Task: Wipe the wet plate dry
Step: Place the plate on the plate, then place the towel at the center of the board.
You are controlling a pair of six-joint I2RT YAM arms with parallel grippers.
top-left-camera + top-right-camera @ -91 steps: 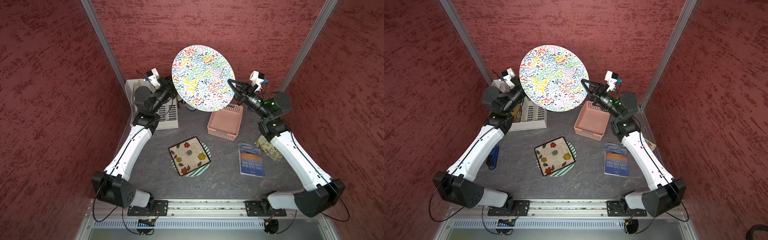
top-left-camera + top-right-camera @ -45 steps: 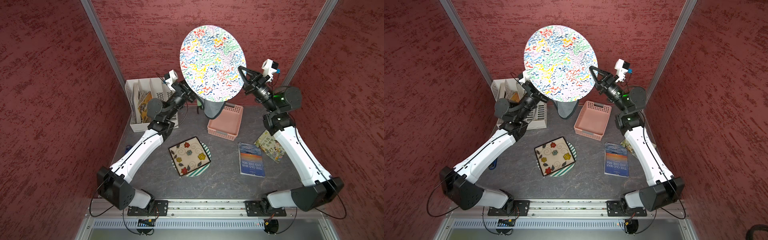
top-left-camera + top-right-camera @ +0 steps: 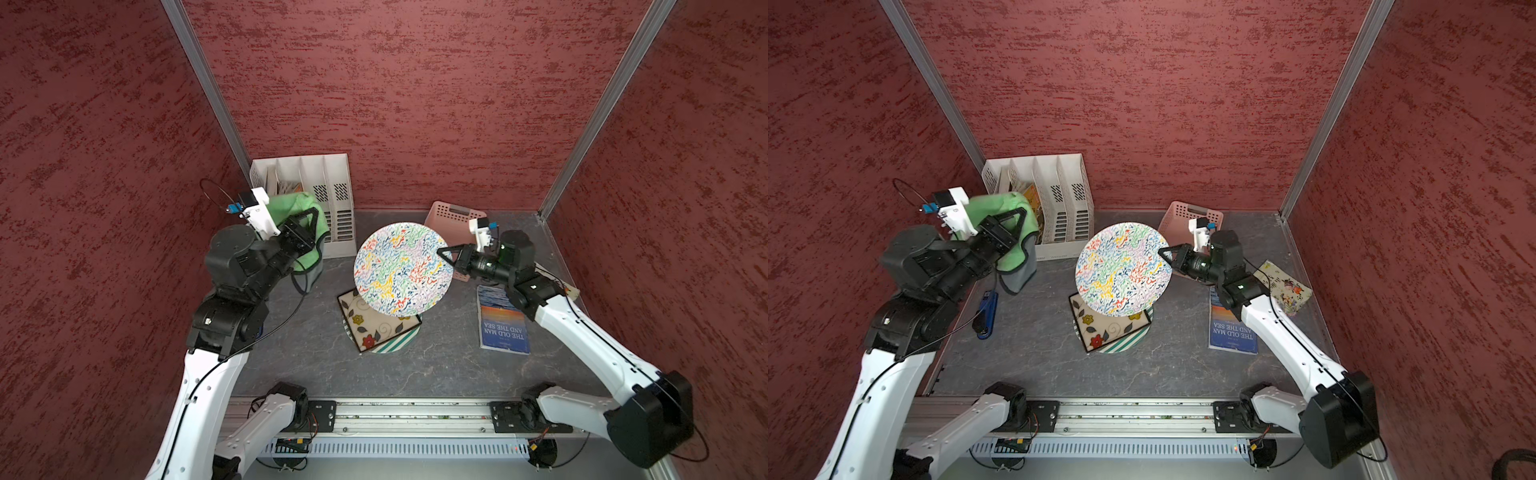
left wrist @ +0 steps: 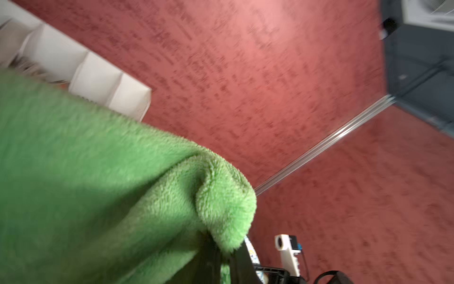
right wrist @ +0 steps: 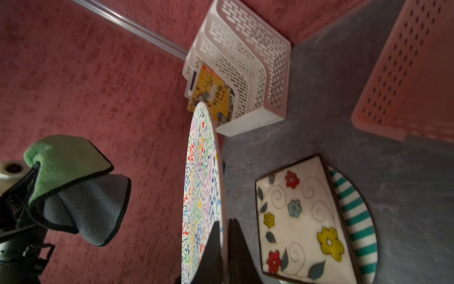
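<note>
Clearly the plate (image 3: 401, 268) hangs above the bench (image 3: 436, 365), over a square dish (image 3: 374, 328). The right jaws are closed on its rim, and its patterned face tilts up and toward the left arm (image 3: 245, 266). The left jaws are clamped on the green-and-grey cloth (image 3: 297, 208), which is raised beside the white file rack (image 3: 332, 183) and well apart from the plate. By my judgement, the cloth must cross sideways to meet that face flat.
</note>
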